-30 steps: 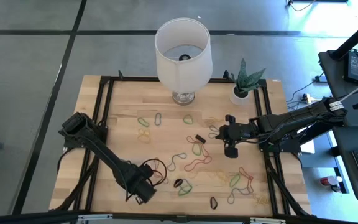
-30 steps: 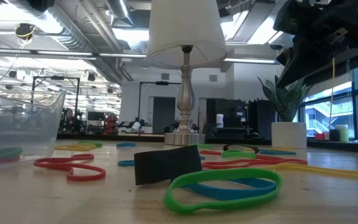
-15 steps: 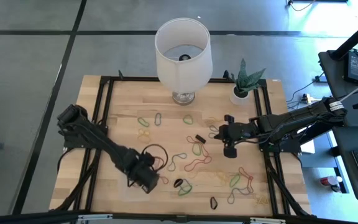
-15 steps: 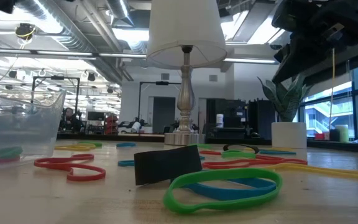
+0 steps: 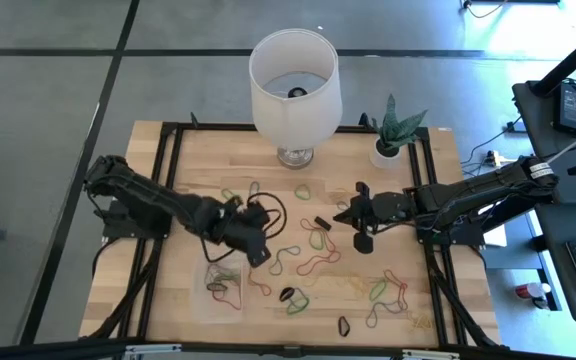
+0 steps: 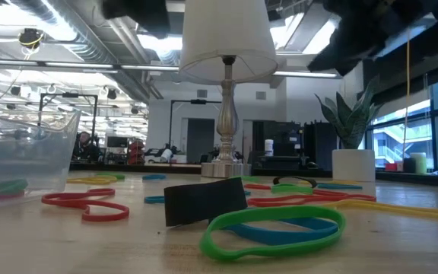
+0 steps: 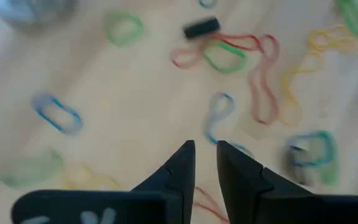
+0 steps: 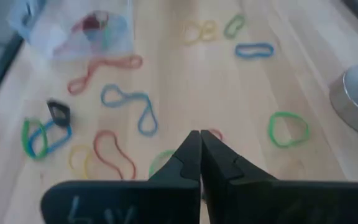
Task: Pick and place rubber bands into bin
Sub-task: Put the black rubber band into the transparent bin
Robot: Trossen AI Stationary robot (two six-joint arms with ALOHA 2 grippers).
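Both arms above scattered rubber bands [image 5: 313,266] on the table [image 5: 198,160].
Left end effector [image 5: 259,250], fingers slightly apart, hovers just beyond the bin [image 5: 224,282], lamp-side. Right end effector [image 5: 345,214], fingers together, sits toward the plant pot [image 5: 388,152].

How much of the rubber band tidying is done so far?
Barely begun. A few bands, red and green among them, lie in the clear bin. Nothing is in hand: the left arm's jaws stand slightly apart and empty above loose bands near the bin, and the right arm's jaws are shut with nothing seen between them. Many rubber bands lie scattered across the table.
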